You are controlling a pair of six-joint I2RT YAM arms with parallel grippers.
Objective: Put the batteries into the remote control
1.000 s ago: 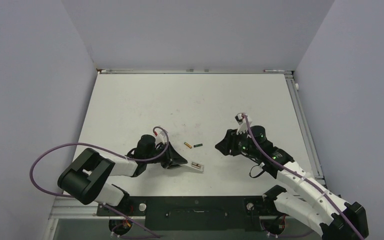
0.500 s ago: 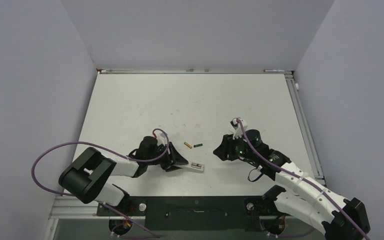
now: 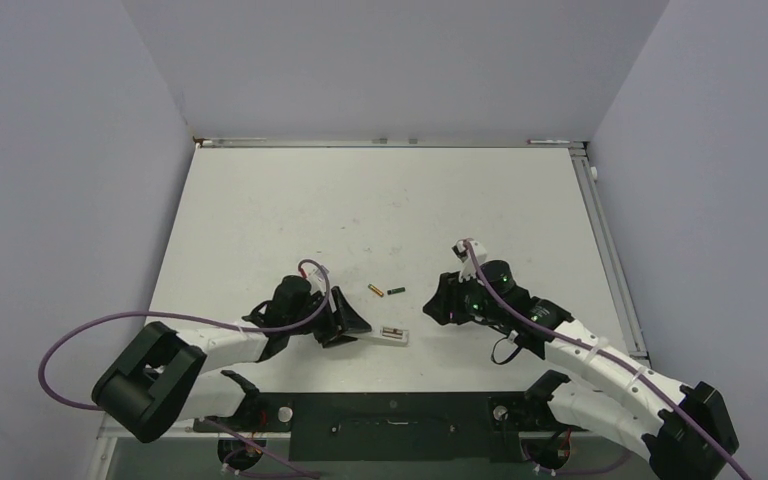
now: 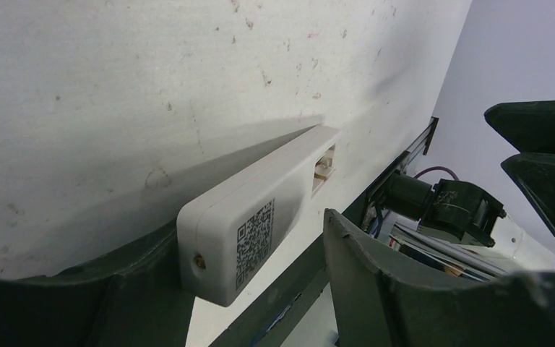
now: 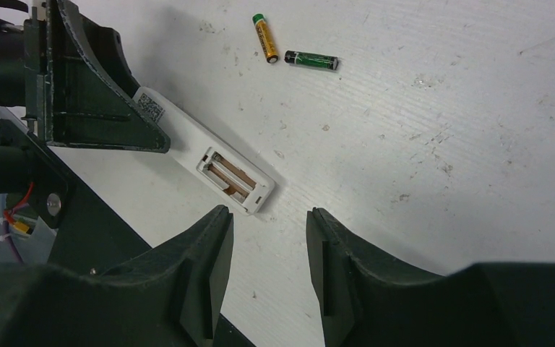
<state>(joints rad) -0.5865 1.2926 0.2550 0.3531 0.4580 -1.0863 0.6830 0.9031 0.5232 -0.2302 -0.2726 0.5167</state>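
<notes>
Two steps are left, I judge: the yellow battery (image 5: 265,37) and the green battery (image 5: 311,61) lie loose on the table (image 3: 380,200), just beyond the remote control (image 5: 188,137). The remote lies back-up near the front edge, its battery compartment (image 5: 230,176) uncovered and empty. My left gripper (image 3: 357,329) straddles the remote's label end, jaws spread and not pinching. My right gripper (image 5: 267,217) hovers by the compartment end, jaws apart, holding nothing. Only the right wrist view shows the bare contacts inside. Only the left wrist view shows the whole QR label (image 4: 255,235) and the gap beside one finger.
</notes>
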